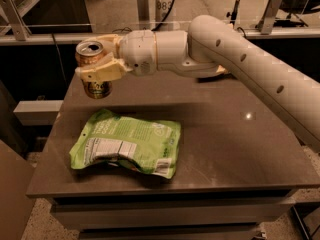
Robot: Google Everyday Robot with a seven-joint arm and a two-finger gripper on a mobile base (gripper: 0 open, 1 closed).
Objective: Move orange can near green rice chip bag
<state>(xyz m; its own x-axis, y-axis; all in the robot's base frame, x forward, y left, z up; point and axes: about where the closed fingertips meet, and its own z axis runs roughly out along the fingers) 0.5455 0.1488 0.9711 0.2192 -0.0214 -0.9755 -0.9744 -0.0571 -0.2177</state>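
Observation:
The orange can (pixel 93 70) has a silver top and a pale printed figure on its side. My gripper (pixel 98 72) is opening around it while it is upright in the air over the table's far left part. The green rice chip bag (pixel 128 144) lies flat at the table's front left, its white nutrition label facing up. The can hangs above and just behind the bag's far left corner, apart from it. My white arm (pixel 240 59) reaches in from the right.
The dark table (pixel 235 149) has its front edge near the bottom of the view. A metal railing (pixel 45 34) runs behind it. The brown-and-yellow chip bag is hidden behind my arm.

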